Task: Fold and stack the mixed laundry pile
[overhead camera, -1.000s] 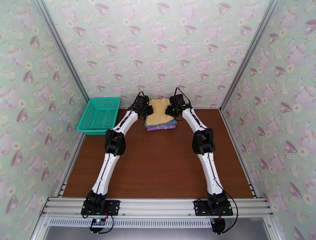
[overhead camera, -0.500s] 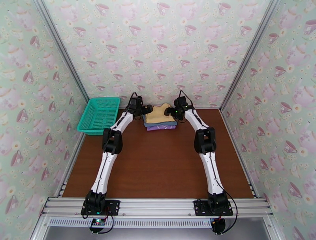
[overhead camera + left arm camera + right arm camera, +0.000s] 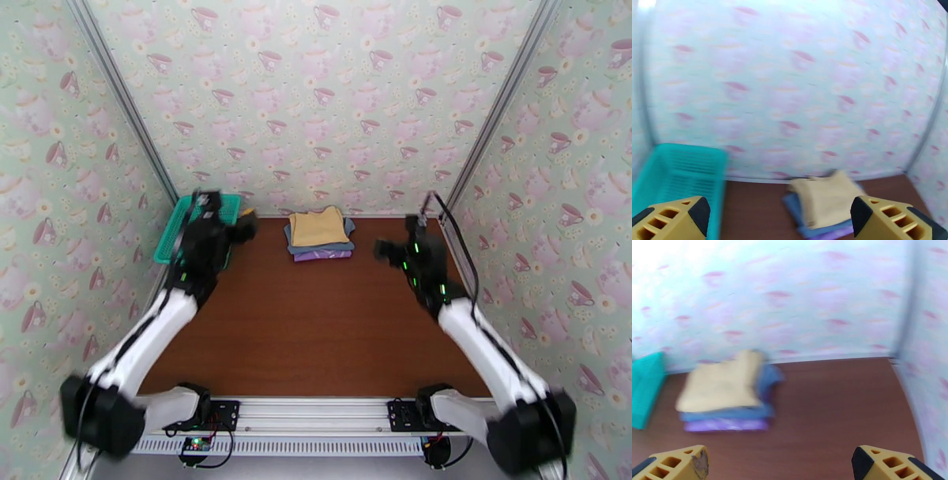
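The laundry lies folded in one stack at the back middle of the table: a mustard-yellow garment [image 3: 317,226] on top, a grey-blue one [image 3: 319,247] under it, and a lilac-purple one [image 3: 322,256] at the bottom. My left gripper [image 3: 243,226] hangs open left of the stack, in front of the basket, holding nothing. To the right of the stack my right gripper [image 3: 384,250] is open and empty. The left wrist view looks between wide yellow fingertips [image 3: 671,219] at the stack [image 3: 825,197]. The right wrist view has the stack [image 3: 721,386] ahead and to the left, with both fingertips [image 3: 888,463] far apart.
A teal mesh basket [image 3: 178,237] sits at the back left corner, partly covered by my left arm, and appears as a teal basket [image 3: 675,173] in the left wrist view. Patterned walls close in the brown table [image 3: 316,324] on three sides.
Both grippers have opened and drawn away from the stack, the left one toward the basket, the right one toward the right wall. The stack stays in place with the yellow garment on top.
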